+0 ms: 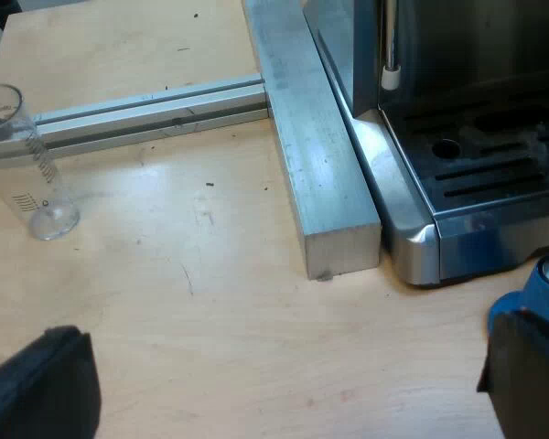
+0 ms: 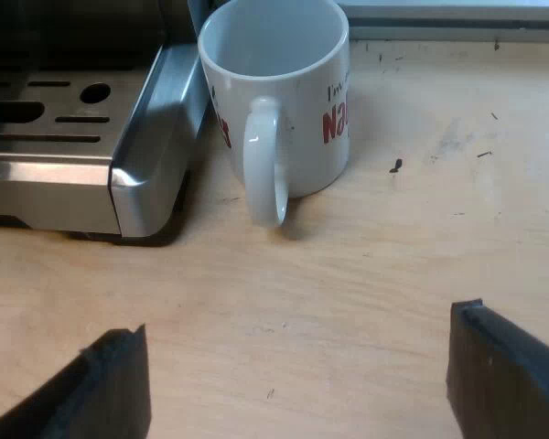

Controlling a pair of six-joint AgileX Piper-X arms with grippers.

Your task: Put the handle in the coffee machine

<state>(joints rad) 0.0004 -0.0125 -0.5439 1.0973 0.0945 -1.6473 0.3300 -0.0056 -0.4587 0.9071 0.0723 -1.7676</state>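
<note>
Left fingers (image 1: 46,389) are spread wide over the worktop (image 1: 210,302) holding nothing, with the blue tamper (image 1: 531,293) right by one of them. Right fingers (image 2: 494,384) same deal, wide open and empty, facing the mug (image 2: 284,101). Espresso machine (image 1: 476,174) sits on the worktop, mug just beside its steel corner. Count: one machine, one mug, one tamper, one measuring glass (image 1: 27,174)

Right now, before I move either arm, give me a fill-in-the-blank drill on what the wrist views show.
1. The white mug beside the espresso machine carries ___ lettering.
2. The measuring glass stands ___ on the table.
3. The ___ tamper sits by the left tool.
4. The right tool is open and holds ___.
Missing words: red; upright; blue; nothing.
</note>
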